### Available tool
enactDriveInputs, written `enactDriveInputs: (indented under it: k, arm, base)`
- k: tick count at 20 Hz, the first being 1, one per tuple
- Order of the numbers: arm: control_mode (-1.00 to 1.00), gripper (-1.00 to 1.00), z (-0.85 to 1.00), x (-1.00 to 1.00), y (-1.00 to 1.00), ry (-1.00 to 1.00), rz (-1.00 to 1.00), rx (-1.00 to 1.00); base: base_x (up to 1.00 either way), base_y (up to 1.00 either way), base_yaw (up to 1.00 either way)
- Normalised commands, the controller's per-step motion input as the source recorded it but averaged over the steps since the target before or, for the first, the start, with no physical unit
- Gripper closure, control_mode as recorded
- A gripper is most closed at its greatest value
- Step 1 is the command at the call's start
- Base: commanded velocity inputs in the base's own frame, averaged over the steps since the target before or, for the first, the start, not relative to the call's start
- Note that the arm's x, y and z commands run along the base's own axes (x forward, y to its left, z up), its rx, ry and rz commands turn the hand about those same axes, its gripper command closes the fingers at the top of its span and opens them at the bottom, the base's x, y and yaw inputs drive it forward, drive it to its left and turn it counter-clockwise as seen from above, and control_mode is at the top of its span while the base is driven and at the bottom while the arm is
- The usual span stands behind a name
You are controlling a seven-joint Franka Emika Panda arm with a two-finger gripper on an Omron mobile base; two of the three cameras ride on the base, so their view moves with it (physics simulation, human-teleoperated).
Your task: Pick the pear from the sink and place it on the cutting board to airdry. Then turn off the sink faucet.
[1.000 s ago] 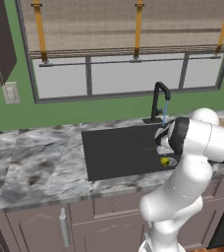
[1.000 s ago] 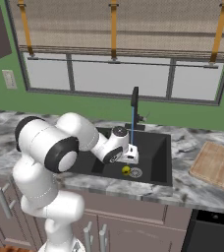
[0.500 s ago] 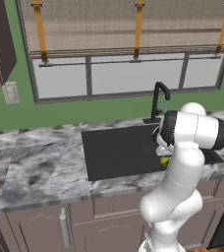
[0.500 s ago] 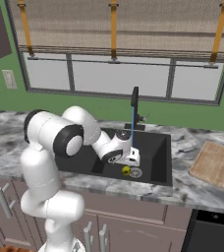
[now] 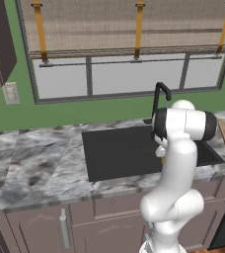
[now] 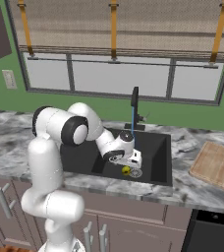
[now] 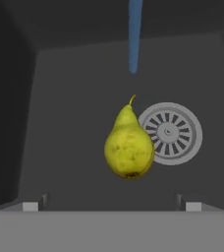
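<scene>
The yellow-green pear (image 7: 128, 147) lies on the floor of the dark sink (image 6: 155, 150), touching the left edge of the round silver drain (image 7: 169, 133). My gripper (image 7: 111, 205) hangs open just above the pear (image 6: 126, 170), one fingertip on each side and nothing between them. In the right base view the gripper (image 6: 131, 161) is low inside the basin. The black sink faucet (image 6: 134, 106) stands behind the sink, and its blue water stream (image 7: 134, 34) falls just beyond the pear. The tan cutting board (image 6: 216, 165) lies on the counter to the right of the sink.
Grey marbled counter (image 5: 40, 163) runs left of the sink (image 5: 119, 150), with the faucet (image 5: 160, 96) and a window behind it. My own arm (image 5: 181, 148) covers the sink's right half in the left base view. A black appliance top (image 6: 217, 231) sits below the board.
The arm's upper links have swung more upright while the hand has sunk slightly toward the pear. The gripper has stayed open and the pear has not moved.
</scene>
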Motion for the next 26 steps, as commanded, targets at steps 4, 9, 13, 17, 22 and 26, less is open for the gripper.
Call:
enactDriveInputs:
  k: [4, 9, 13, 17, 22, 26]
  arm:
    - [-1.0, -1.0, -0.18, 0.22, -0.17, 0.06, -0.04, 0.02]
    - [-1.0, -1.0, -0.14, 0.3, -0.05, 0.07, -0.04, 0.0]
    - [-1.0, -1.0, -0.11, 0.35, -0.01, 0.06, -0.04, 0.0]
    - [-1.0, -1.0, -0.13, 0.35, 0.0, 0.05, -0.03, 0.0]
    - [-1.0, -1.0, -0.17, 0.15, 0.0, 0.05, -0.03, 0.0]
    - [-1.0, -1.0, -0.18, 0.0, 0.0, 0.04, -0.03, 0.0]
  base:
    - [0.0, 0.0, 0.0]
    - [0.0, 0.0, 0.0]
    - [0.0, 0.0, 0.0]
    - [0.0, 0.0, 0.0]
    - [0.0, 0.0, 0.0]
    - [0.0, 0.0, 0.0]
